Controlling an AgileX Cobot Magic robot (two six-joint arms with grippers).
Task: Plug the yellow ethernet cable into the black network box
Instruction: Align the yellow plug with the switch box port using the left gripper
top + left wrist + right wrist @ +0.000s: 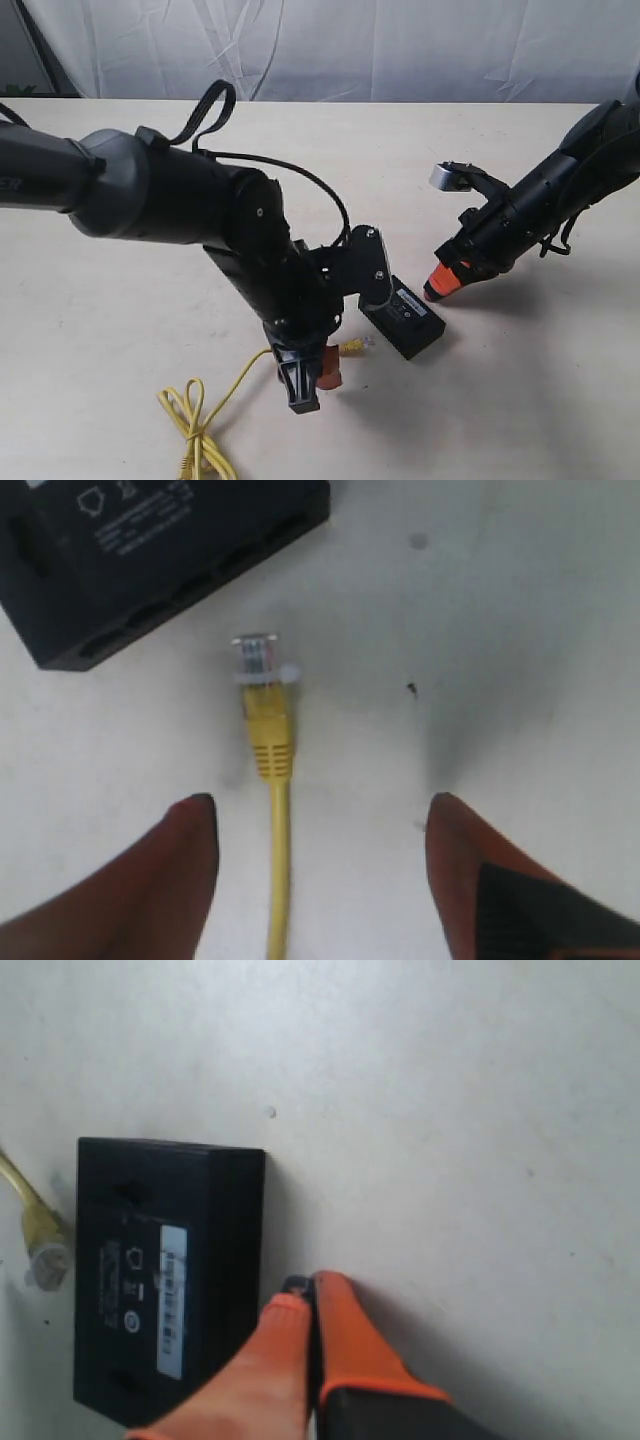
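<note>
The black network box (405, 316) lies flat at the table's middle, white label up. In the left wrist view its ported side (185, 600) faces the clear plug (258, 658) of the yellow ethernet cable (277, 860), a short gap away. My left gripper (320, 802) is open, one finger on either side of the cord just behind the plug, neither touching it. The cord runs back to a coil (195, 430) near the front edge. My right gripper (305, 1292) is shut and empty, its tips beside the box (165, 1260) on the side away from the plug (45, 1255).
The left arm's bulky dark body (190, 200) and its looping black cables (215, 105) fill the left of the exterior view. A pale cloth backdrop (330, 45) hangs behind the table's far edge.
</note>
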